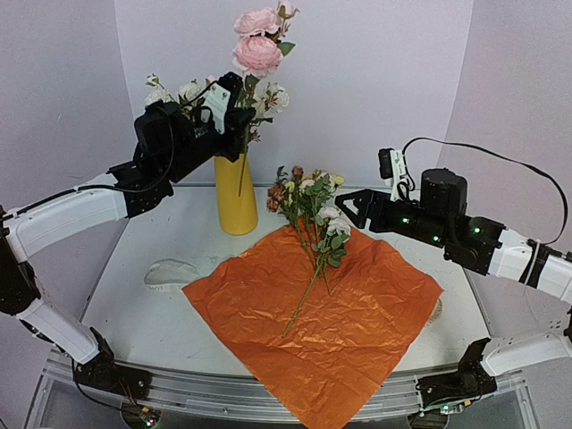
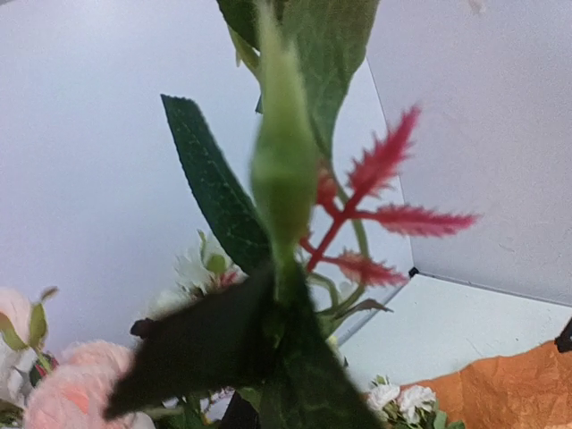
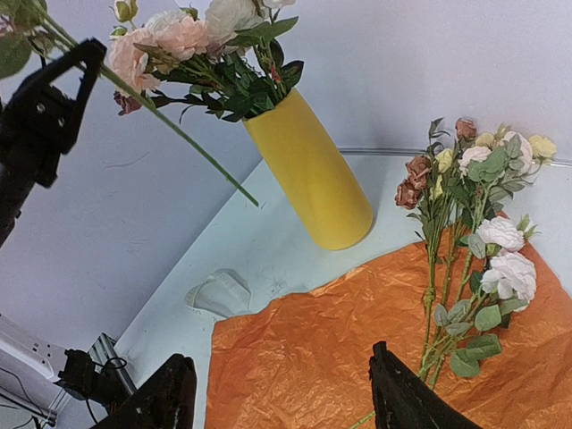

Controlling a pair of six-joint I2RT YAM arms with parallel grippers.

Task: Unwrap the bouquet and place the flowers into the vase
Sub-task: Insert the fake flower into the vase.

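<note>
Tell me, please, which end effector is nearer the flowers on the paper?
Right: the right end effector is beside the flowers; the left end effector holds a rose stem above the vase.

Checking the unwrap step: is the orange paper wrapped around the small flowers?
No, the orange paper lies spread out flat, with the flowers lying loose on top of it.

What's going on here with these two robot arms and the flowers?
The crinkled orange wrapping paper lies spread open, with the small mixed flowers on thin green stems lying loose on it. The left gripper is shut on a long stem of big pink roses, holding it above the tall yellow vase, the stem's end apparently outside it. The right gripper is open beside the small flowers, holding nothing.
</note>
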